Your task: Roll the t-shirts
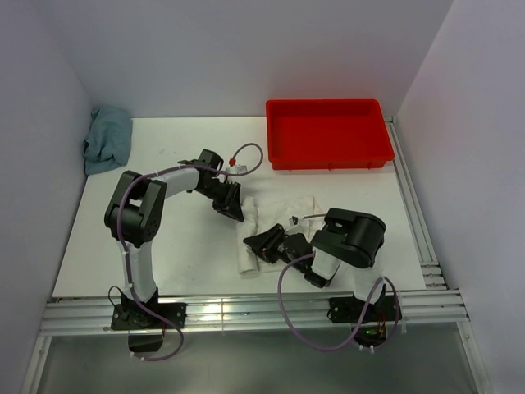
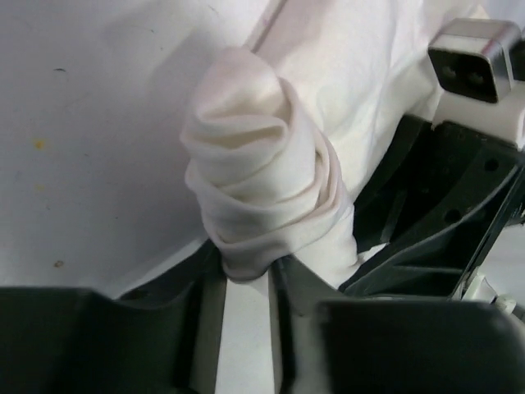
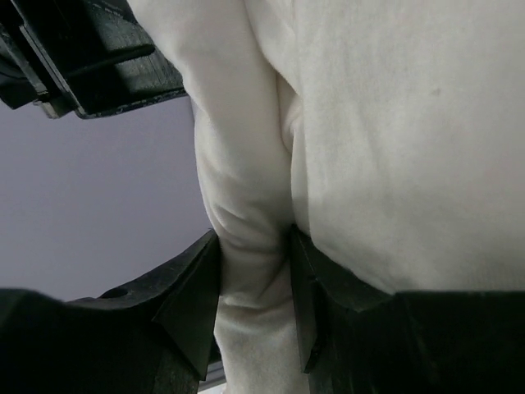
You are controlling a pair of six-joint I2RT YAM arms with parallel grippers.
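Partly closed jaws of the left gripper (image 2: 246, 283) pinch the t-shirt (image 2: 254, 164) roll's end nearer the red tray (image 1: 326, 161); the right gripper (image 3: 253, 271) likewise clamps the roll near its middle

My left arm (image 1: 139, 215) rises from its base at the desk's near edge, folds at the elbow and reaches right toward the desk's middle. There my left gripper (image 1: 232, 203) tilts downward, its jaws pressed on either side of the rolled end of the t-shirt (image 1: 295, 209). My right arm (image 1: 354, 236) hunches low over its own base on the near edge and reaches left, and my right gripper (image 1: 262, 245) lies close to the left one, nearer that edge, jaws pinched on a fold of the same cloth.
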